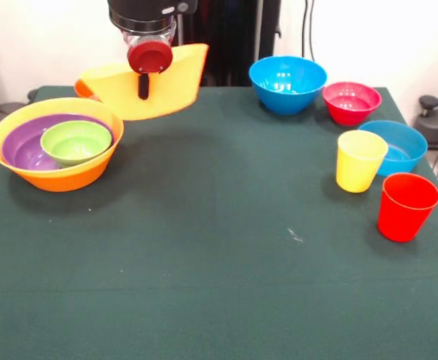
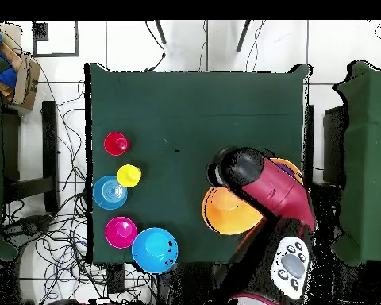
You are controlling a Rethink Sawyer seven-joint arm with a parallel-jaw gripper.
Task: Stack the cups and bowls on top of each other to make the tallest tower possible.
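Note:
My gripper [image 1: 145, 85] is shut on the rim of a large yellow-orange bowl [image 1: 170, 86] and holds it tilted above the table's far left. In the overhead view this bowl [image 2: 228, 213] shows partly under the arm [image 2: 265, 191]. The tower [image 1: 54, 169] is a second large yellow-orange bowl with the purple bowl [image 1: 20, 146] and the small green bowl [image 1: 75, 141] nested inside. It stands just left of and below the held bowl. The yellow cup [image 1: 360, 160] and the red cup [image 1: 406, 205] stand upright at the right.
A deep blue bowl [image 1: 287, 83], a pink-red bowl [image 1: 351, 102] and a shallower blue bowl [image 1: 396, 146] stand at the far right near the cups. An orange edge [image 1: 84, 87] shows behind the held bowl. In the overhead view the arm covers most of the tower.

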